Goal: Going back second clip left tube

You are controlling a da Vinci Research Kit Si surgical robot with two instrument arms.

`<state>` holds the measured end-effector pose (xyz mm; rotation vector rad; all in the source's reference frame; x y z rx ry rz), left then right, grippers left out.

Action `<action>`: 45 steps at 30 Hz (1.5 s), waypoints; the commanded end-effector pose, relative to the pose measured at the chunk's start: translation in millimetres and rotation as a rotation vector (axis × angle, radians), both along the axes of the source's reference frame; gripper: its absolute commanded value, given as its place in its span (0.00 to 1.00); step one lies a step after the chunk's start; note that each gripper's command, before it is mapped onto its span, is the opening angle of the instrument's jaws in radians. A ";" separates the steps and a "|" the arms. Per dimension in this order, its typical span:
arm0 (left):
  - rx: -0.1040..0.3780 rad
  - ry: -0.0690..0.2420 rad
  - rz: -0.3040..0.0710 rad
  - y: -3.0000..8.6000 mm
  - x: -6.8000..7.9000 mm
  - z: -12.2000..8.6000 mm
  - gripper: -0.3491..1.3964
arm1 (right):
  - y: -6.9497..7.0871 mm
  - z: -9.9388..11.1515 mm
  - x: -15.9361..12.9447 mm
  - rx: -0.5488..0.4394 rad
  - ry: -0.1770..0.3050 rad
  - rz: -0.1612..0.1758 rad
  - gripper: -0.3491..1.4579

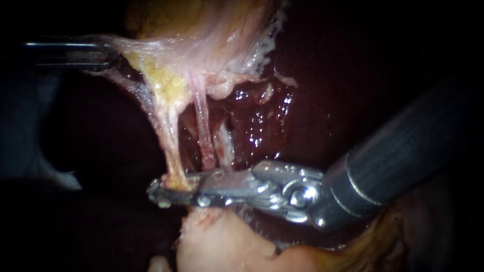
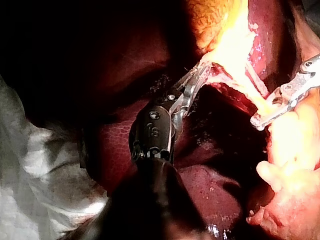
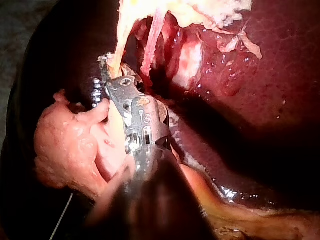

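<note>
My right instrument [image 1: 174, 191]: jaws apart, straddling the left tube [image 1: 169, 136] at its near end. The left wrist view shows my left instrument [image 2: 202, 71] jaws clamped on pale tissue [image 2: 220, 67], and a cloth [image 2: 30, 165] beside its shaft.

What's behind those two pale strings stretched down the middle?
Behind the left tube and the right tube lies glistening dark-red liver. Their lower ends are covered by the right instrument, so where they attach cannot be seen.
</note>
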<state>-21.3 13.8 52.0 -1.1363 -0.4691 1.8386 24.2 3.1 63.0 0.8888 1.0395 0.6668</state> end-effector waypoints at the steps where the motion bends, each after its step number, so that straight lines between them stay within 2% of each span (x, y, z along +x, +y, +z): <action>1: 0.000 0.000 0.000 0.0 0.0 0.0 0.00 | 0.0 0.0 0.0 0.001 0.000 0.000 0.00; 5: 0.000 0.000 0.000 0.0 0.0 0.0 0.00 | -0.1 0.0 0.0 0.000 0.000 0.000 0.00; 7: 0.000 0.000 0.000 0.0 0.0 0.0 0.00 | -0.2 0.0 0.2 0.003 0.014 -0.004 0.16; 9: 0.000 0.000 0.000 0.0 0.0 -0.1 0.00 | -0.1 0.1 0.6 -0.034 0.053 -0.002 0.36; 12: 0.000 0.000 0.000 0.0 0.0 -0.1 0.00 | 0.0 0.3 1.3 -0.032 0.082 0.009 0.43; 15: 0.000 0.000 0.000 0.0 0.0 -0.1 0.00 | 0.0 0.5 1.8 -0.066 0.081 0.015 0.44; 20: 0.000 0.001 -0.001 -0.1 0.0 -0.1 0.00 | 0.5 1.4 1.5 -0.219 0.085 0.026 0.45; 25: 0.000 0.001 -0.001 -0.1 -0.1 -0.1 0.00 | 1.2 2.1 0.8 -0.354 0.067 0.036 0.47; 32: 0.000 0.001 -0.001 -0.1 -0.1 -0.1 0.00 | 1.5 2.3 -1.1 -0.436 0.058 0.037 0.47; 39: 0.000 0.001 -0.001 -0.1 0.0 -0.1 0.00 | 1.7 1.5 -5.2 -0.501 0.063 0.022 0.47; 45: 0.000 0.001 -0.001 -0.1 0.0 -0.1 0.00 | 2.0 0.1 -10.5 -0.591 0.106 -0.027 0.47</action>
